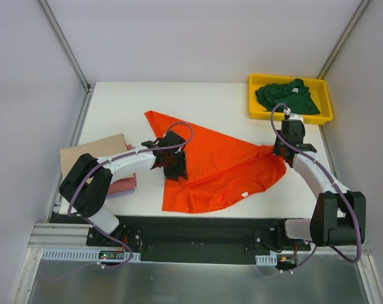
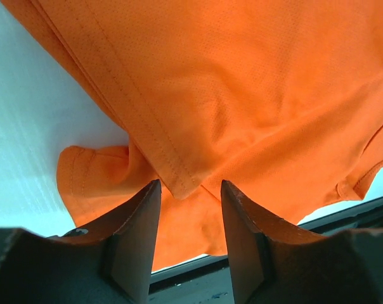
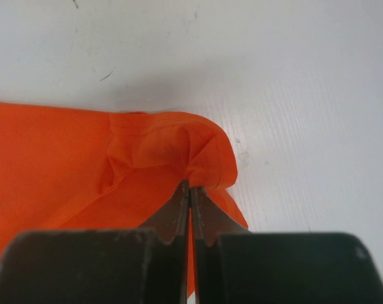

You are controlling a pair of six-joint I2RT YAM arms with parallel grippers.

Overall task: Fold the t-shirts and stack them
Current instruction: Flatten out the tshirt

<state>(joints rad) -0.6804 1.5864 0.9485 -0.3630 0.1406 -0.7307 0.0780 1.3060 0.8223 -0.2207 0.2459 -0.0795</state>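
Observation:
The bright orange-red t-shirt [image 1: 223,168] lies partly spread in the middle of the white table. My left gripper [image 1: 177,170] is over its left part, jaws open, and a stitched hem corner of the shirt [image 2: 255,95] hangs just in front of the tips [image 2: 190,183]. My right gripper [image 1: 279,154] is shut on the bunched right edge of the shirt [image 3: 52,164], pinched at the tips [image 3: 190,186]. The dark green t-shirt [image 1: 286,97] lies crumpled in the yellow tray. The tan t-shirt [image 1: 93,151] lies folded at the left on the pink one [image 1: 123,185].
The yellow plastic tray [image 1: 253,109] stands at the back right corner. White walls close in the table on three sides. The black front rail [image 1: 191,231] runs along the near edge, and it shows low in the left wrist view [image 2: 344,215].

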